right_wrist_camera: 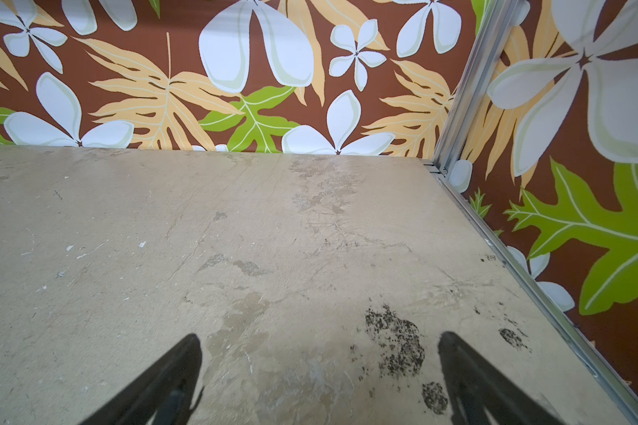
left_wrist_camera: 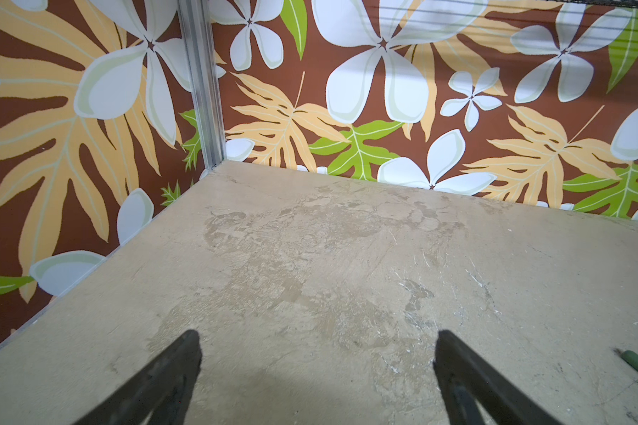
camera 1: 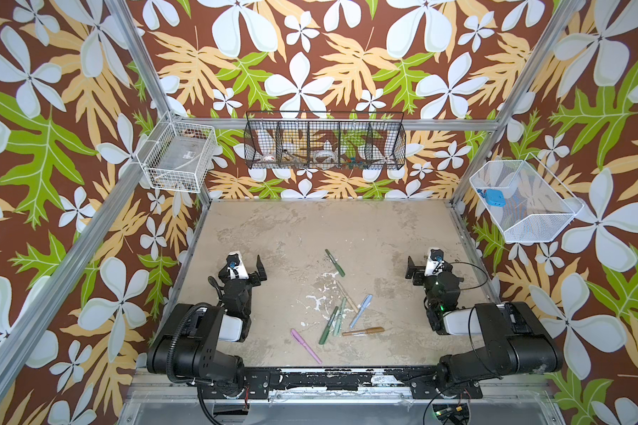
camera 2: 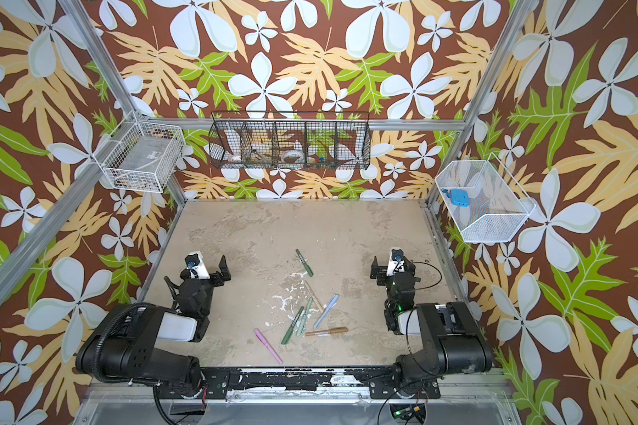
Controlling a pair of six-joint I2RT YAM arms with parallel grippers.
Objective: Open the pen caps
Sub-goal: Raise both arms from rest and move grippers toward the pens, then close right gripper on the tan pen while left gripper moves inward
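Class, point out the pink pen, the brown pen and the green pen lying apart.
pink pen (camera 1: 306,346), in a top view, middle of its length.
brown pen (camera 1: 363,332), in a top view, middle of its length.
lone green pen (camera 1: 335,263), in a top view, middle of its length.

The cell is enclosed on the left, far and right by walls (camera 1: 310,73) papered in brown with white flowers and orange and green leaves. The far corners are framed by aluminium posts (camera 1: 148,70). A beige, mottled surface (camera 1: 273,235), scuffed with white and dark marks, is laid between them. A black, compartmented wire basket (camera 1: 383,147) is hung on the far wall, a white wire basket (camera 1: 170,180) at the far left corner, and a white mesh basket (camera 1: 531,224), holding a blue object (camera 1: 492,197), on the right wall.
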